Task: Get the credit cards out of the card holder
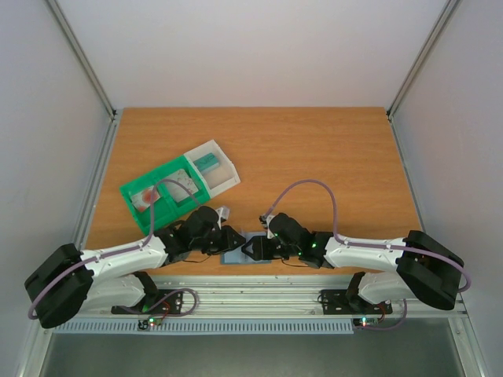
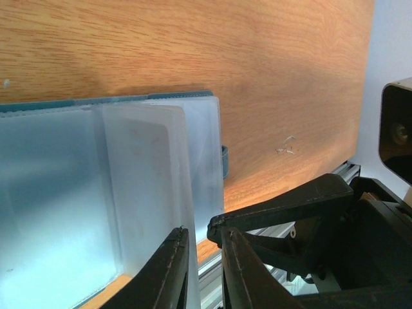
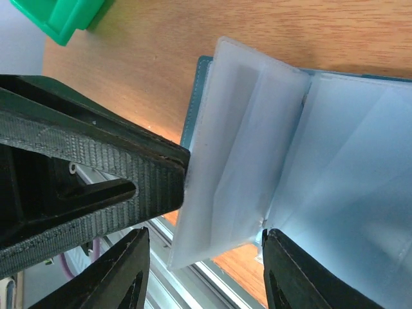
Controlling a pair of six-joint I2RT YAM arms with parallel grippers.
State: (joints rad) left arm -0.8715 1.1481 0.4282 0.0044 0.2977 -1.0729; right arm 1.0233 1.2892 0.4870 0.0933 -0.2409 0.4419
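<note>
The slate-blue card holder [image 1: 236, 258] lies open at the table's near edge between both grippers. Its frosted plastic sleeves [image 2: 145, 187] show no card clearly inside. One sleeve leaf [image 3: 238, 148] stands raised. My left gripper [image 2: 203, 230] is nearly closed, with that leaf's edge between its fingertips. My right gripper [image 3: 206, 235] is partly open, its fingers either side of the same leaf and not pressing it. In the top view, the left gripper [image 1: 233, 239] and right gripper [image 1: 253, 248] meet over the holder. A whitish credit card with a red mark [image 1: 145, 197] lies in the tray.
A green-and-clear compartment tray [image 1: 134, 191] sits at the back left, with a teal card [image 1: 208, 163] in its clear part. The table's front edge and metal rail [image 2: 212, 270] run just beyond the holder. The right arm's finger [image 2: 290, 199] is close beside my left fingers.
</note>
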